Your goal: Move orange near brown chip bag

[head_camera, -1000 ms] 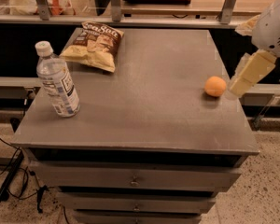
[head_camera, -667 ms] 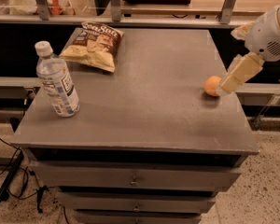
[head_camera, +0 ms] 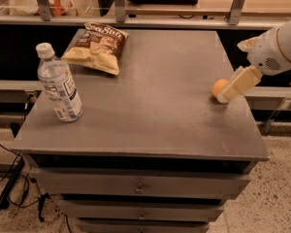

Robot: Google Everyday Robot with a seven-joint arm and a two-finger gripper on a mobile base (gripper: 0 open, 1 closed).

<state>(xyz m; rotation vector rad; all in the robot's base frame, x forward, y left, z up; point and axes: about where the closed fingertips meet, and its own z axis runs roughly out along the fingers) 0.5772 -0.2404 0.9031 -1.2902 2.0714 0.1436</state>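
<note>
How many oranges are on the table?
1. The orange lies near the table's right edge; the gripper is at its right side, partly covering it. No others show.

The brown chip bag (head_camera: 98, 46) is showing the white words "Sea Salt", far left of the end effector (head_camera: 223, 98), which is hanging right beside the orange (head_camera: 218, 87).
</note>
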